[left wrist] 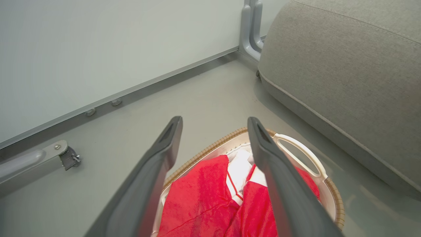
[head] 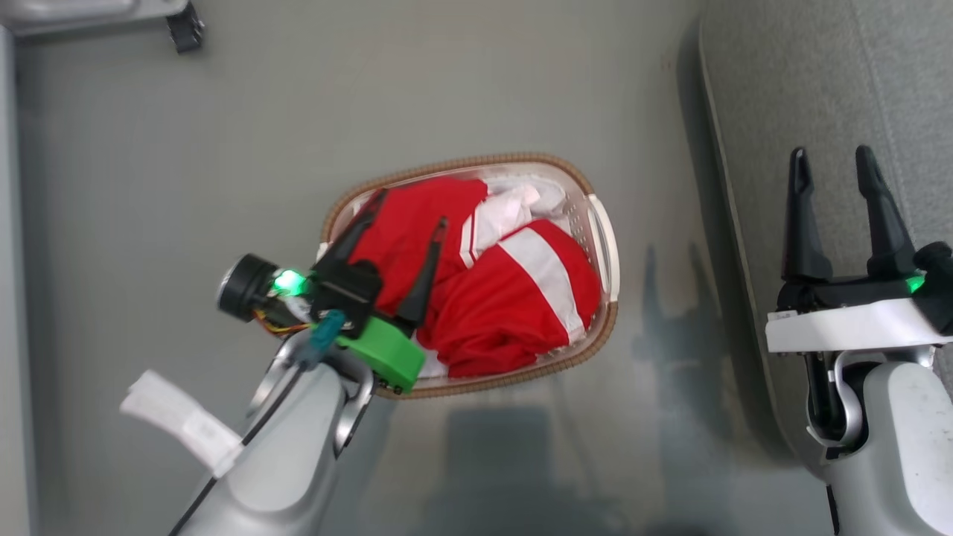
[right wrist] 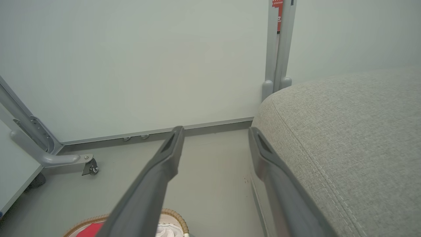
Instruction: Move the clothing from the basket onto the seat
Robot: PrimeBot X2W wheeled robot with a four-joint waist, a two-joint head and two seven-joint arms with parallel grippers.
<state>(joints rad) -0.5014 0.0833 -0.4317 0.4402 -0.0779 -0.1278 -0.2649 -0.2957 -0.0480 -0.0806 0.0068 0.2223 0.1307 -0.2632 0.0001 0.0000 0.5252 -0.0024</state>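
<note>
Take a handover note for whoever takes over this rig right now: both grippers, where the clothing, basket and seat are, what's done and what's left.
Left gripper: open, empty, fingers spread above the clothing in the basket.
Right gripper: open, empty, over the edge of the seat.
The basket stands on the floor, with the seat on the robot's right.
Done: nothing yet; the visible clothing lies in the basket.
Left: grasp the clothing, carry it to the seat, release.

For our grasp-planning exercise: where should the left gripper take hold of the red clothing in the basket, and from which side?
Probably a bunched fold of the clothing, from above: the basket walls block side approaches, though the left gripper, jaws open, points mostly forward above the pile.
</note>
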